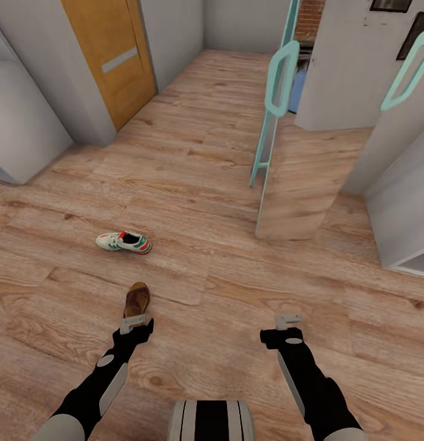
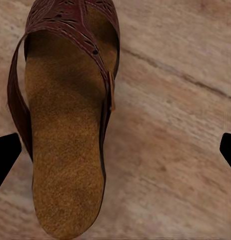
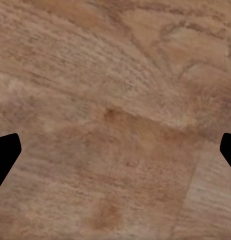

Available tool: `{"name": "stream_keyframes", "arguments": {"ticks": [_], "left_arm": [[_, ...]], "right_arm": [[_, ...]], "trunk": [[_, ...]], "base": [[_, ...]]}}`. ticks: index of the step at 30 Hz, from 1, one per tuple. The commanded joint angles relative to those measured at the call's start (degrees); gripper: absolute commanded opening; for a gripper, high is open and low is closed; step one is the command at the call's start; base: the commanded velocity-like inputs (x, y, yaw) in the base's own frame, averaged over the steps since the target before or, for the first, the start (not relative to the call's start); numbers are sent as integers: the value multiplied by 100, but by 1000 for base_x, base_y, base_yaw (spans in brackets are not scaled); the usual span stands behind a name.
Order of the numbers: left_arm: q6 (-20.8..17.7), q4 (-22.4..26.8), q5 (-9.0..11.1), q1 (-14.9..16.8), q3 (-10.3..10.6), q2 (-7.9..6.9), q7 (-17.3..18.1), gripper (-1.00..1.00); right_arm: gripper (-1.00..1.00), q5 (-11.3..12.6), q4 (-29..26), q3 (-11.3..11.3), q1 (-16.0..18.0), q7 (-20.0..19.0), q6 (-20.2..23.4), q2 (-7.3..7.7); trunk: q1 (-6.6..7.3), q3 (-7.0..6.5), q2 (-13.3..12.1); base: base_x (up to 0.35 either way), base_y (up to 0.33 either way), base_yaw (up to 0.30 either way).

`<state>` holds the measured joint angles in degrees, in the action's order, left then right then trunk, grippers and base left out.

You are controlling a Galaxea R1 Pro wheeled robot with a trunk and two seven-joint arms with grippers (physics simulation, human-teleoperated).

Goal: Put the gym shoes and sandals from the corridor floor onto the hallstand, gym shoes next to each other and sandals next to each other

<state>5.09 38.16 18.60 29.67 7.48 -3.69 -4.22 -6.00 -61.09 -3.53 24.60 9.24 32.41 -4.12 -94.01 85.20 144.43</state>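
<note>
While our left gripper [image 1: 136, 323] hangs spread above one sandal [image 1: 137, 299] on the corridor floor [image 1: 193, 159], its fingers wide apart and the sandal off-centre between them, we judge the pick just starting; next we must centre and lower; one gym shoe [image 1: 123, 242] lies farther out; our right gripper [image 1: 289, 320] hangs spread over bare planks.
</note>
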Motion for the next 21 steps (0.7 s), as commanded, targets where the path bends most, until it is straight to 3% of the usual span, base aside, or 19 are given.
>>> {"name": "stream_keyframes", "arguments": {"ticks": [1,4,9,18,21], "left_arm": [[27,-2,55,4,46,-9,-44,100],[27,-2,56,4,46,-9,-44,100],[27,-2,53,4,43,-9,-44,100],[27,-2,51,4,43,-9,-44,100],[27,-2,51,4,43,-10,-44,100]], "right_arm": [[100,-59,-7,-7,1,-1,46,0],[100,-59,-6,-7,1,-1,52,1],[100,-59,-5,-7,1,-1,55,2],[100,-59,-8,-7,1,-1,55,2],[100,-59,-7,-7,1,-1,55,4]], "trunk": [[-1,34,3],[-9,124,7],[-9,155,7],[-9,165,7],[-17,251,11]], "base": [[0,0,124],[0,0,153],[0,0,147],[0,0,25],[0,0,1]]}}
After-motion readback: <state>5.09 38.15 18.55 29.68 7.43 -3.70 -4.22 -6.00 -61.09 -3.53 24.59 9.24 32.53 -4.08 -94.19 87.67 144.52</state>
